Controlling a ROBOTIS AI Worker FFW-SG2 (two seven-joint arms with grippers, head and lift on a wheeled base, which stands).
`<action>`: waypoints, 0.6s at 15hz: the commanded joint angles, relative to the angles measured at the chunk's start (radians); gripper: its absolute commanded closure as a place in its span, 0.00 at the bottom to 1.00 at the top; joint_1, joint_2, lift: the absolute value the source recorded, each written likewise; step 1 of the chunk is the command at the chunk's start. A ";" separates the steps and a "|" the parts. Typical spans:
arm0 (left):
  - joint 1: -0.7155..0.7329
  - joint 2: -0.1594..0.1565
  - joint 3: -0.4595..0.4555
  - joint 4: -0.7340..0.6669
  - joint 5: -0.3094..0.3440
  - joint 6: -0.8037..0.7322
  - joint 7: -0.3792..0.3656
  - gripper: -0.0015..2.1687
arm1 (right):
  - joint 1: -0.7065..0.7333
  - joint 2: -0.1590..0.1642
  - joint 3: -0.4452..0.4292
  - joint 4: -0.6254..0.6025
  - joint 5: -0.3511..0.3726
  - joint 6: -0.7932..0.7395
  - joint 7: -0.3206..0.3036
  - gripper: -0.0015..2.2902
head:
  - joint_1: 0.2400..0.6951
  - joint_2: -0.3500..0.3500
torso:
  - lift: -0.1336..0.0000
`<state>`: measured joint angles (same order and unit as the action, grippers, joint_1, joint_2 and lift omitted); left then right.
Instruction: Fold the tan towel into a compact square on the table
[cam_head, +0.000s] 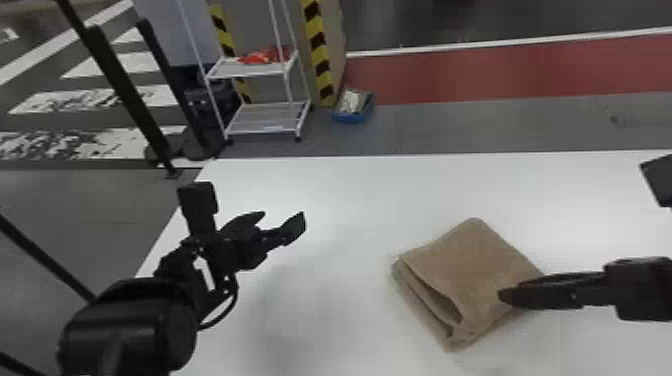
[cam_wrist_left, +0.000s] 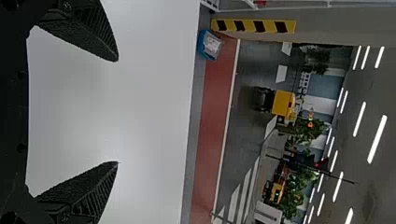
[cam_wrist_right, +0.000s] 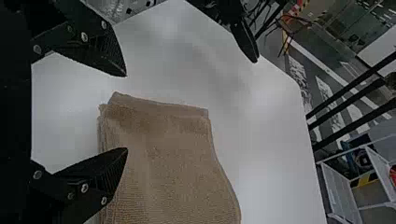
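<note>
White and smooth, the surface (cam_head: 350, 200) spreads out with its far edge before a grey floor, where a broad red strip (cam_head: 475, 75) runs across beyond it. Past the surface's far left corner stand a white wire-framed cart (cam_head: 262, 70) with something orange-red (cam_head: 265, 56) on its upper shelf, a yellow-and-black striped post (cam_head: 320, 55) and, at the foot of that post, a blue bin (cam_head: 352, 117). White painted stripes (cam_head: 117, 65) mark the floor farther left, behind dark poles (cam_head: 130, 95). The tan towel (cam_head: 475, 265) lies on the right part of the surface, folded into a thick, roughly square packet set cornerwise, its layers gaping a little along the near left side. The right gripper (cam_head: 509, 296) comes in from the right at the towel's near right side. In the right wrist view the jaws of the right gripper (cam_wrist_right: 126, 112) are apart, one over the towel and the other out over bare surface; whether they touch the cloth, I cannot tell. The left gripper (cam_head: 281, 220) is above the left part of the surface, well apart from the towel, its jaws spread wide with nothing between them.
</note>
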<state>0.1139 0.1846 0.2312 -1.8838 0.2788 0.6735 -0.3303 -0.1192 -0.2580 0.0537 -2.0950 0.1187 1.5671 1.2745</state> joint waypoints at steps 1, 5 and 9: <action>0.006 0.001 0.003 0.000 0.002 0.001 -0.001 0.05 | 0.033 -0.021 -0.071 -0.048 -0.002 0.005 0.054 0.26 | 1.00 0.81 | 0.07; 0.018 0.004 0.013 0.011 0.003 -0.008 -0.007 0.05 | 0.059 -0.087 -0.083 -0.039 0.085 0.005 0.088 0.81 | 1.00 0.77 | 0.07; 0.020 0.006 0.014 0.012 0.003 -0.008 -0.007 0.05 | -0.011 -0.079 0.034 0.107 0.185 0.005 0.083 0.89 | 1.00 0.71 | 0.07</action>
<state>0.1320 0.1902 0.2441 -1.8715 0.2823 0.6651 -0.3375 -0.1028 -0.3443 0.0439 -2.0406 0.2791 1.5670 1.3595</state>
